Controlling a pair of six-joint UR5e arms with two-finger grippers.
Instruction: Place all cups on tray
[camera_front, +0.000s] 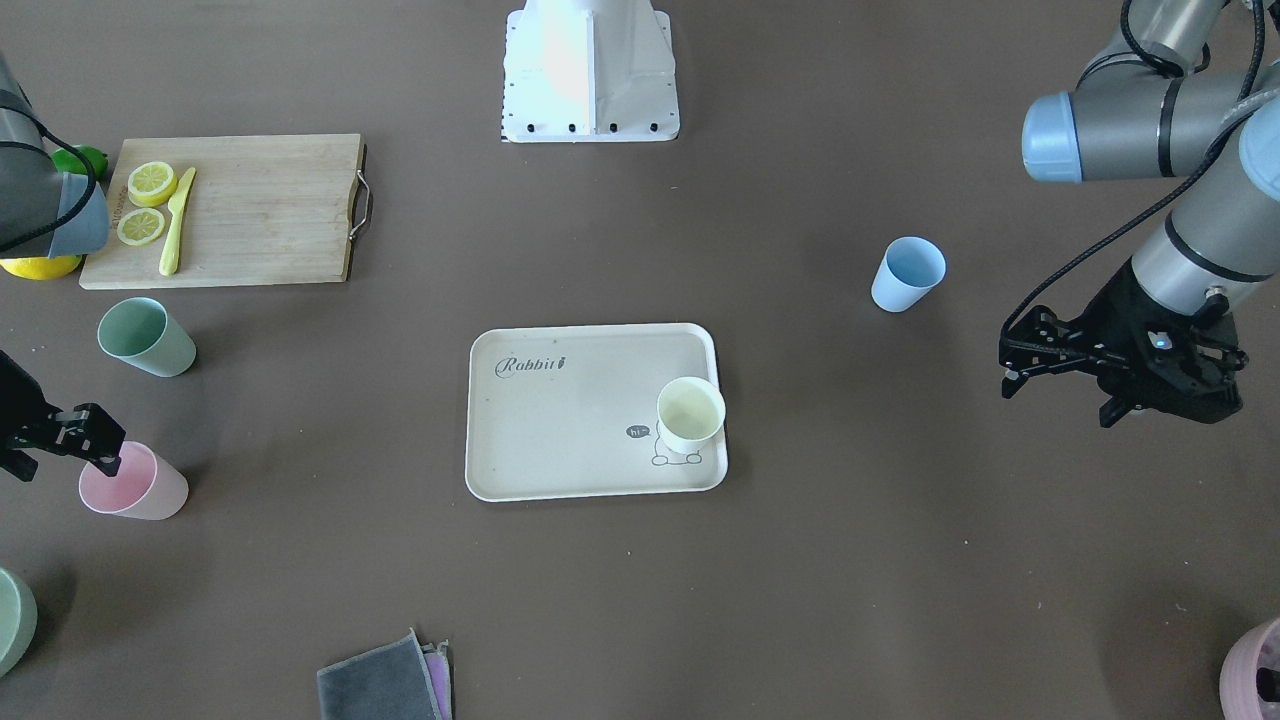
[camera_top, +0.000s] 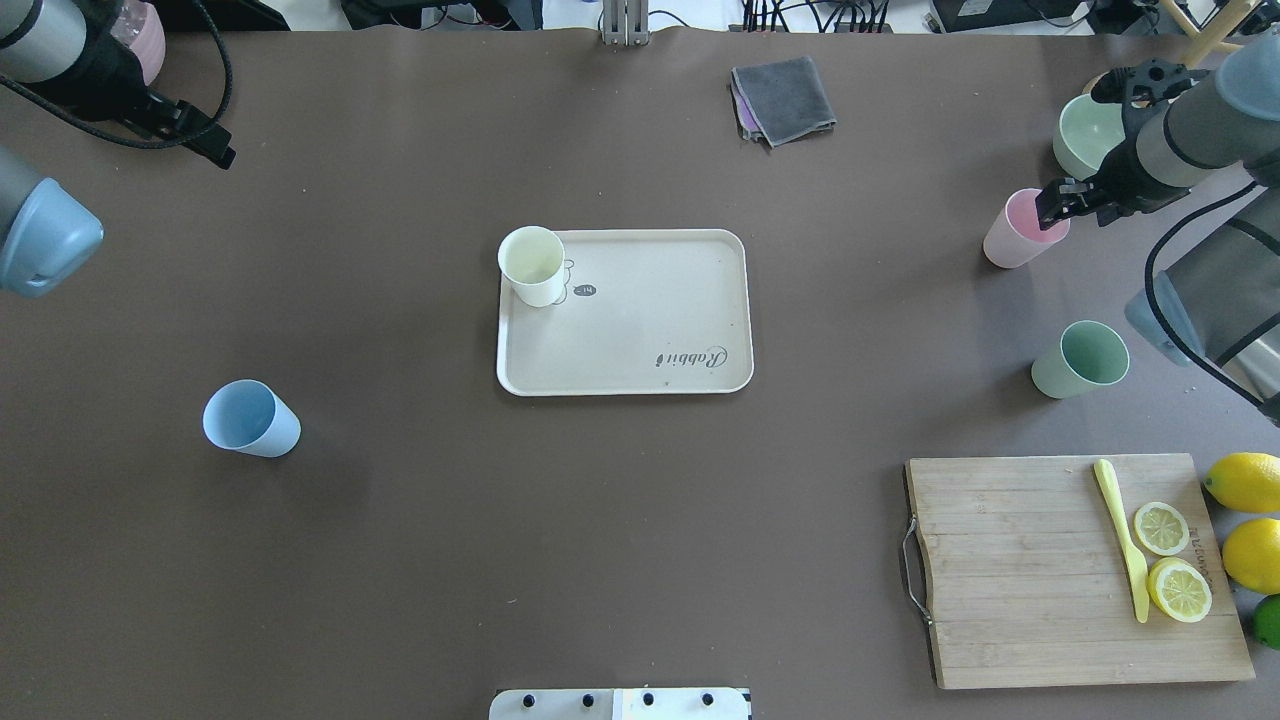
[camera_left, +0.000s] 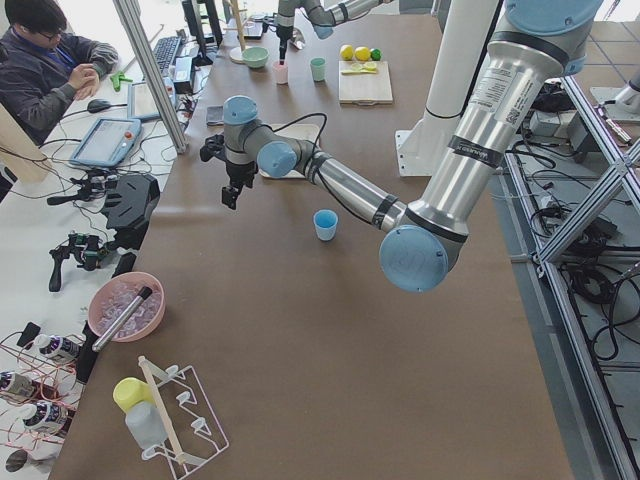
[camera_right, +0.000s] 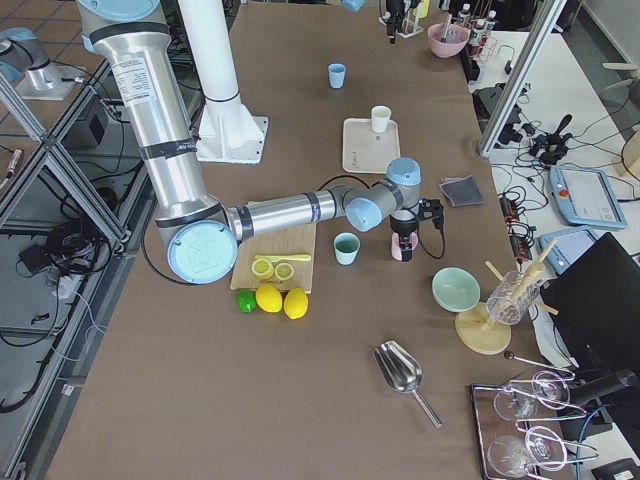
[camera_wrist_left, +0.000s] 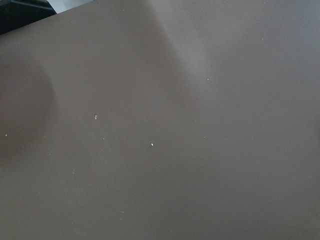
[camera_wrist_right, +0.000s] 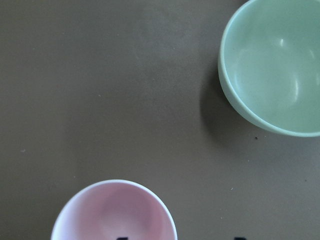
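Starting nearest the robot, on its right: the wooden cutting board (camera_top: 1040, 570) lies flat with two lemon halves (camera_top: 1172, 560) and a yellow knife (camera_top: 1125, 540) on it, and whole lemons (camera_top: 1245, 482) sit just off its outer edge.

Across on the robot's left, the light blue cup (camera_top: 250, 420) stands alone on the brown table (camera_top: 400, 560), well apart from everything.

A little further out on the right, the mint cup (camera_top: 1080, 360) stands upright beyond the board.

Centre table now: the tray (camera_top: 650, 310) lies flat, "Rabbit" lettering up, and the pale yellow cup (camera_top: 533, 265) is on it, upright in the far corner on the robot's left, right by the rabbit drawing. One cup on the tray, three off it!

Further out on the right comes the pink cup (camera_top: 1015, 235), upright on the table, and the right gripper (camera_top: 1075, 205) is on it. Its jaws are spread, one finger over the cup's mouth at the rim and the other outside the wall, nothing pinched.

The left gripper (camera_front: 1060, 398) hangs above bare table on the far left, fingers apart and empty; its wrist camera shows only tabletop.

Farthest out, a mint bowl (camera_top: 1090, 130) sits just past the pink cup, and a folded grey cloth (camera_top: 783, 98) lies near the far edge.
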